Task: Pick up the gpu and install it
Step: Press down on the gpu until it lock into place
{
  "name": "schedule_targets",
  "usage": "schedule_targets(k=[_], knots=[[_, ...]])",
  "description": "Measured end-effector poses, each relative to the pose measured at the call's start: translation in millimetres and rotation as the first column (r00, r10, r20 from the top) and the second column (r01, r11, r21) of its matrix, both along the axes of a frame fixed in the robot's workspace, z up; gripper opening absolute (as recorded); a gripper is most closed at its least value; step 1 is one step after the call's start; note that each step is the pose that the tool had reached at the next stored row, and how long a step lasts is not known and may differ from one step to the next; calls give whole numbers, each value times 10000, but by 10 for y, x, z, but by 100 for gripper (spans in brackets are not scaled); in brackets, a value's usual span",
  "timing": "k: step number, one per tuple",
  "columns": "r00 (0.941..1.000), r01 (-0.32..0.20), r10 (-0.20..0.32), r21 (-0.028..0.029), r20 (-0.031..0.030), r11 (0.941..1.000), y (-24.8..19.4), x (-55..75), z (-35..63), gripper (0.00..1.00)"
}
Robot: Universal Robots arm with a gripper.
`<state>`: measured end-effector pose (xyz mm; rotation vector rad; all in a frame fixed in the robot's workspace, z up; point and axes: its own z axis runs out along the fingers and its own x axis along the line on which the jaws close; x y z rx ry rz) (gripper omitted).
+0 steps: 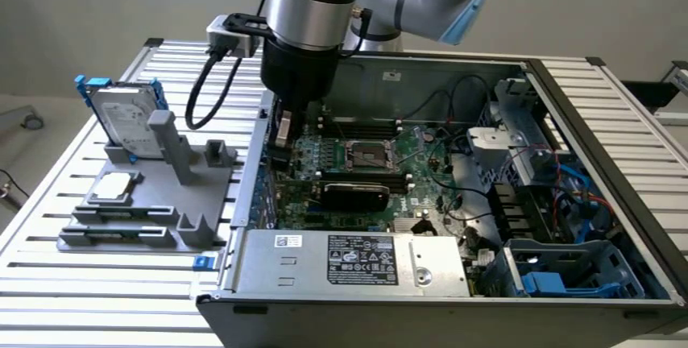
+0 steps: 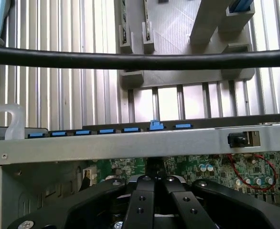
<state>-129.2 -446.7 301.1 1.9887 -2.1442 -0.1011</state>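
The gpu (image 1: pixel 355 196), a flat card with a black rounded shroud, lies on the green motherboard (image 1: pixel 371 155) inside the open computer case, below the processor socket. My gripper (image 1: pixel 282 151) hangs just inside the case wall on the exterior view's left, beside the gpu's end and slightly above it. I cannot tell whether it touches the card. In the wrist view the black fingers (image 2: pixel 140 200) are pressed together, so the gripper (image 2: pixel 154 183) is shut with nothing showing between them. Beyond them runs the case's metal wall (image 2: pixel 130 145) with blue slot clips.
A grey fixture (image 1: pixel 140 203) on the slatted table holds a silver hard drive (image 1: pixel 124 114) in a blue frame and a small square chip (image 1: pixel 116 188). The power supply (image 1: pixel 355 259) fills the case's near side. A black cable (image 2: pixel 140 59) crosses the wrist view.
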Motion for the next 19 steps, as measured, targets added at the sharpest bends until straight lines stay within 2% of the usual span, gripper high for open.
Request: schedule_targets(k=[3,9,19], knots=[[10000,12,-12,-25,0,10000,0,0,-10,11],[10000,63,-63,-41,11,10000,0,0,-45,11],[9971,755,-755,-39,11,9971,1,0,-48,11]])
